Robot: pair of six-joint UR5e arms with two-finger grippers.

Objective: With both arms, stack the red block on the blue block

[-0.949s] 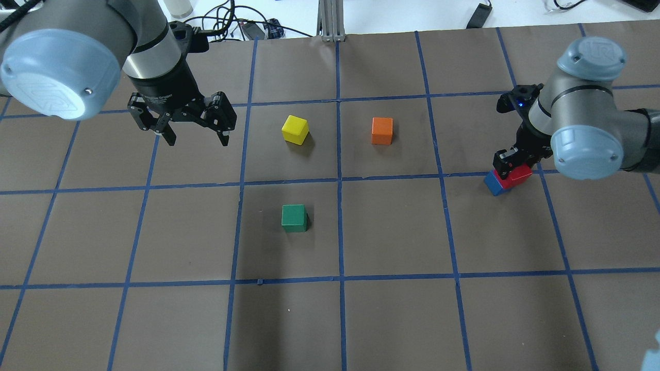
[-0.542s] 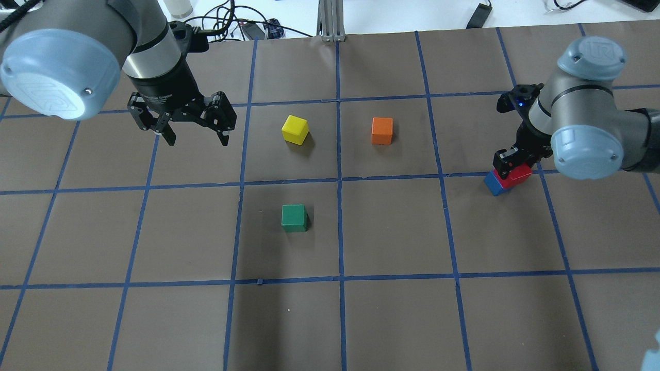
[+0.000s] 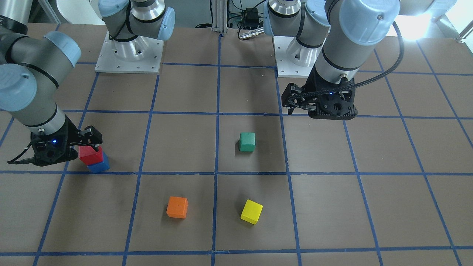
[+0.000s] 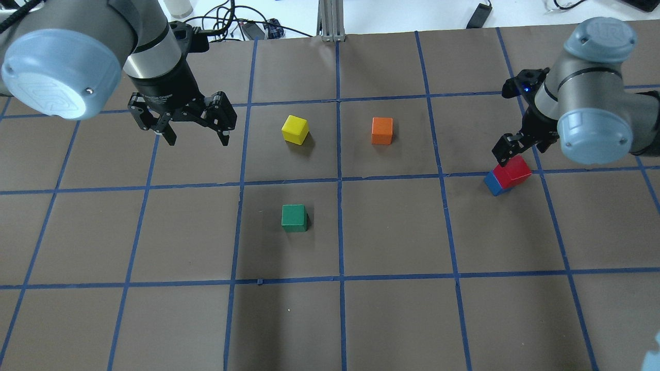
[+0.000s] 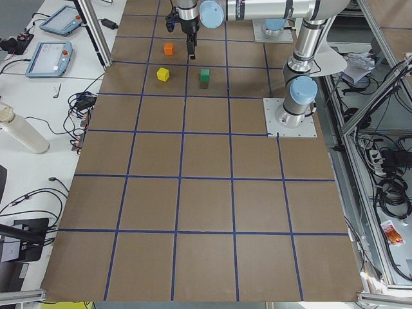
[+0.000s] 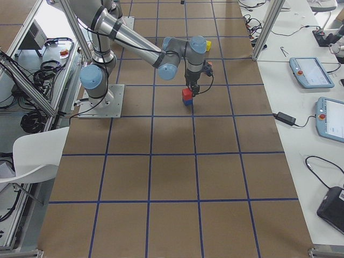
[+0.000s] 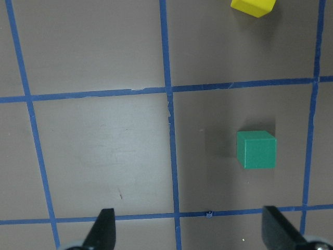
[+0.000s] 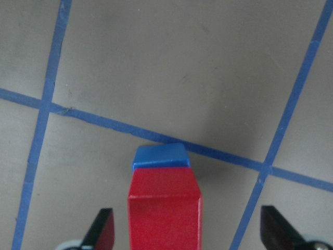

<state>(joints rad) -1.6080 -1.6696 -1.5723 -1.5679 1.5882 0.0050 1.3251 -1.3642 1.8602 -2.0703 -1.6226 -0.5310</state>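
The red block (image 4: 512, 170) sits on top of the blue block (image 4: 493, 184) at the table's right side, slightly offset; the stack also shows in the front view, red (image 3: 89, 155) over blue (image 3: 99, 167). My right gripper (image 4: 515, 148) hangs just above the red block, open and empty. In the right wrist view its fingers (image 8: 102, 232) stand wide on either side of the red block (image 8: 165, 208), clear of it, with the blue block (image 8: 160, 155) showing under it. My left gripper (image 4: 196, 131) is open and empty, high over the far left.
A yellow block (image 4: 295, 129) and an orange block (image 4: 382, 130) lie in the far middle squares. A green block (image 4: 294, 217) lies nearer the middle and shows in the left wrist view (image 7: 256, 150). Blue tape lines grid the brown table.
My right gripper has lifted up and away from the red block, which stays on the blue block. The left arm has not moved.
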